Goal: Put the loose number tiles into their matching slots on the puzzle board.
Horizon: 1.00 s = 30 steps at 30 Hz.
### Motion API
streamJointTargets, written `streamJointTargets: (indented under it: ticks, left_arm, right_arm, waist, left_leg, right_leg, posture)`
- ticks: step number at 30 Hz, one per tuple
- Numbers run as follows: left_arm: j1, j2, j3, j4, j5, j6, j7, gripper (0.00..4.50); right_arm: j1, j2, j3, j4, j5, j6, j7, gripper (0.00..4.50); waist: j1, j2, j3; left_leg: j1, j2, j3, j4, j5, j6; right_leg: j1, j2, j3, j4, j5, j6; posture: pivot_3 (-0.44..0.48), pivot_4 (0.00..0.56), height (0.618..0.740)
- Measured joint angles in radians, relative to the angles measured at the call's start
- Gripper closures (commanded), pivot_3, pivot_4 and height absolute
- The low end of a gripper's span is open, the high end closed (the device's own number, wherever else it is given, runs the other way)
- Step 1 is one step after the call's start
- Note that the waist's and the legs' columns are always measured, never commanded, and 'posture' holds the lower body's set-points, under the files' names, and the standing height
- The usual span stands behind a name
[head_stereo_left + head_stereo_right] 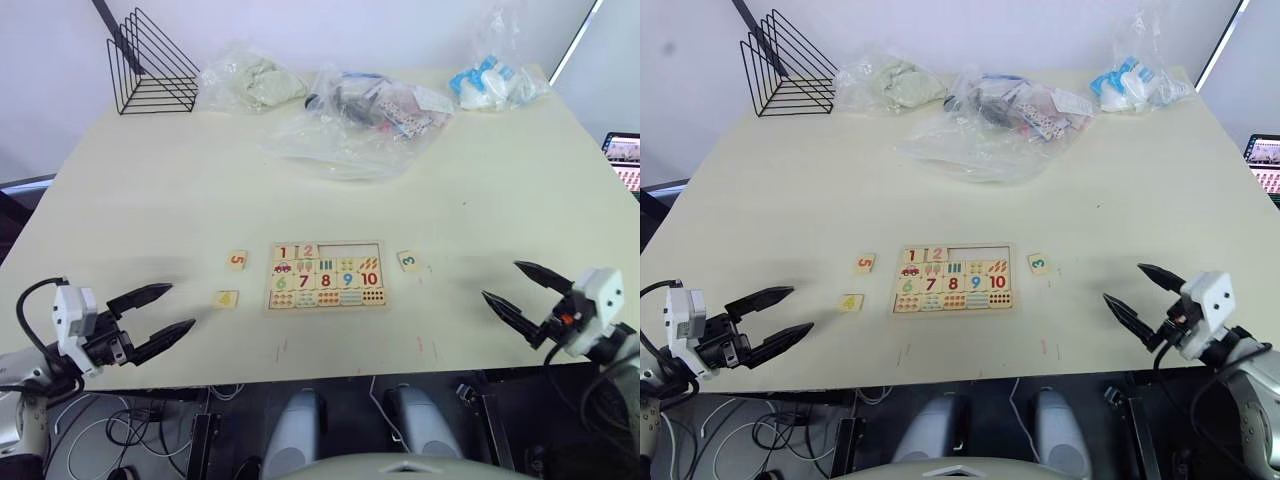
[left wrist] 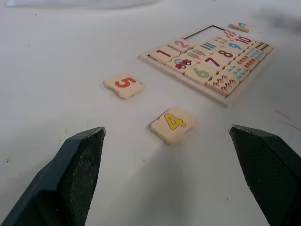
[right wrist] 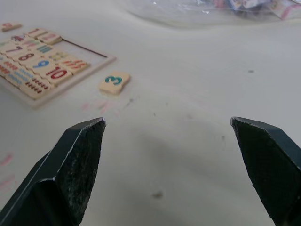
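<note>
The puzzle board (image 1: 326, 275) lies near the table's front edge, midway between my arms. Tiles 1 and 2 sit in its top strip; the other slots (image 1: 352, 250) of that strip are bare. Tile 5 (image 1: 237, 260) lies left of the board, tile 4 (image 1: 227, 298) just in front of it, and tile 3 (image 1: 408, 261) right of the board. My left gripper (image 1: 160, 317) hovers open at the front left, facing tile 4 (image 2: 173, 124). My right gripper (image 1: 518, 291) is open at the front right, with tile 3 (image 3: 114, 82) ahead of it.
A black wire rack (image 1: 150, 68) stands at the back left. Clear plastic bags (image 1: 355, 110) with assorted contents lie across the back of the table, another bag (image 1: 495, 80) at the back right. A laptop screen (image 1: 625, 158) shows past the right edge.
</note>
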Motion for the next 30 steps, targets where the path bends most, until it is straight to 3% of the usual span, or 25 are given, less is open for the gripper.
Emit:
streamJointTargets:
  ticks: [13,30]
  left_arm:
    - [0.0,0.001,-0.001,0.045,0.032,-0.034,-0.063,0.0]
    - [-0.051,0.002,-0.02,0.122,0.048,-0.077,-0.094,0.0]
  right_arm:
    - [0.082,-0.023,-0.055,0.152,0.014,-0.219,0.078,0.04]
    - [0.099,-0.065,-0.043,0.133,0.047,-0.214,0.085,0.04]
  waist:
    - [0.002,0.0,0.0]
    - [0.004,-0.001,-0.001]
  left_leg:
    - [0.001,0.0,0.003,0.0,0.0,0.0]
    - [0.001,0.0,0.003,0.001,0.0,0.0]
  right_leg:
    - [0.001,0.0,0.0,0.0,0.0,0.0]
    - [0.001,0.0,0.0,0.0,0.0,0.0]
  posture:
    - [0.0,0.15,0.74]
    - [0.0,0.15,0.74]
